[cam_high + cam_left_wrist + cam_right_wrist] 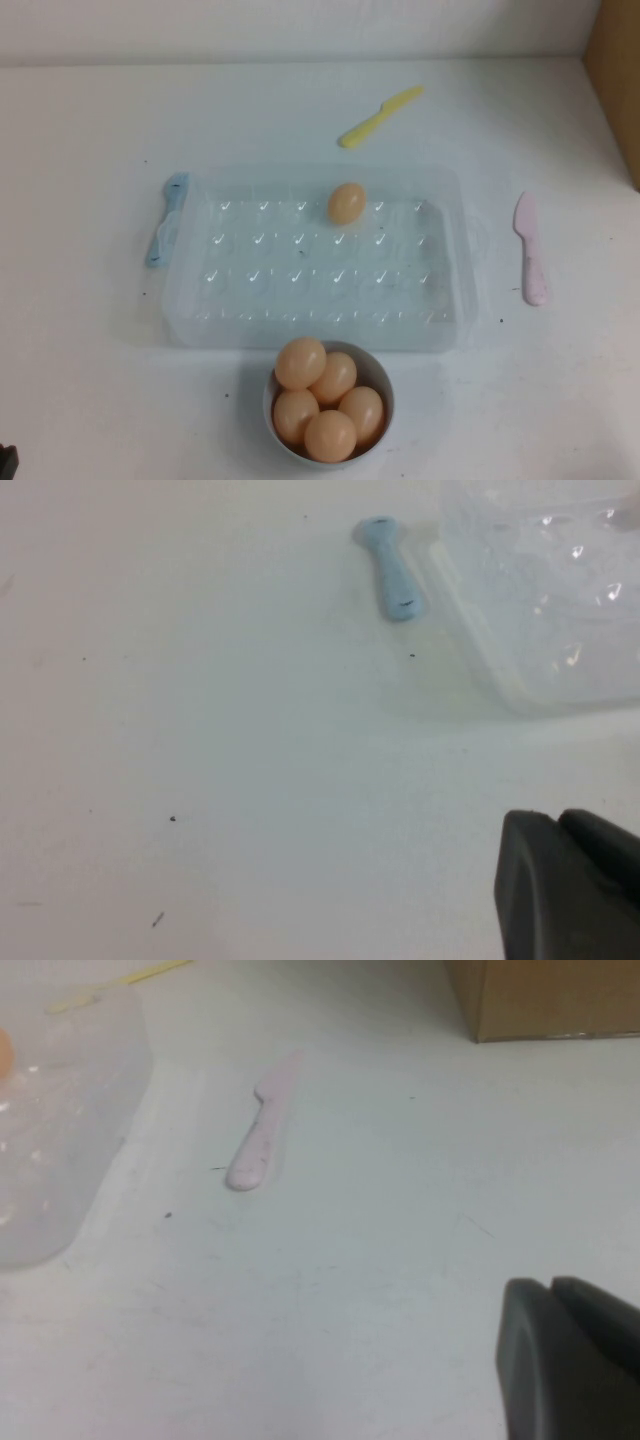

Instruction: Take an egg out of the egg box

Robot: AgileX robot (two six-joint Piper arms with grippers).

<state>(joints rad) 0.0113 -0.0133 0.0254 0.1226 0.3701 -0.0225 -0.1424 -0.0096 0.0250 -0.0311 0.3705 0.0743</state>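
One peach-tan egg point(346, 203) sits in a dimple in the far row of the clear plastic egg box point(190, 320), which lies in the middle of the table with a light blue plastic tool at the left end. The box point(540, 610) and tool point(390, 570) also show in the left wrist view. In the right wrist view a sliver of the egg point(3, 1052) shows at the edge, inside the box point(70, 1110). My left gripper point(558, 818) is shut and empty, over bare table near-left of the box. My right gripper point(550, 1283) is shut and empty, near-right of the box.
A small white bowl point(381, 378) with several like eggs stands just in front of the box. A yellow plastic knife point(378, 116) lies behind the box. A pink plastic knife point(530, 248) lies right of it. A cardboard box point(615, 70) stands at the far right.
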